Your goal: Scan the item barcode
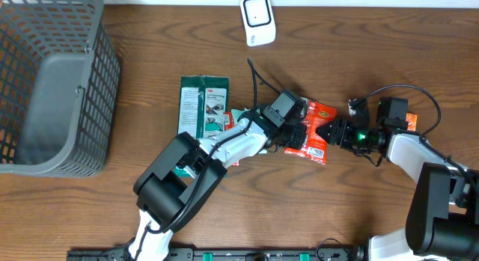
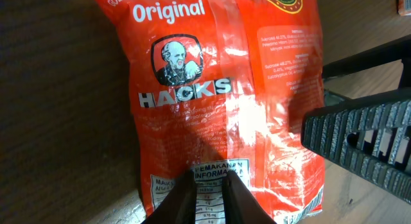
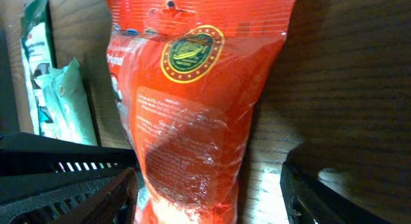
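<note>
Dark wood-grain bench [image 1: 359,51] carries a glossy, crinkled red plastic Hacks candy bag [image 2: 218,89], lying flat at its centre. Left end effector [image 2: 209,189] is pinched narrow on the bag's lower edge, over the nutrition panel. Right end effector [image 3: 209,192], ribbed pads spread wide, straddles the bag's right long side. Fine print is too blurred to read, and both wrist views cut off the bag's ends.

Red-orange candy bag [image 2: 218,89] with white lettering, black-and-white portrait print, black-on-white nutrition table and green-gold round seal [image 3: 191,54], dark green packet [image 1: 202,104] with white label, pale green pouch [image 3: 64,102], grey lattice basket [image 1: 105,74], white scanner [image 1: 257,19], dark brown wood-grain surface [image 1: 359,51].
</note>
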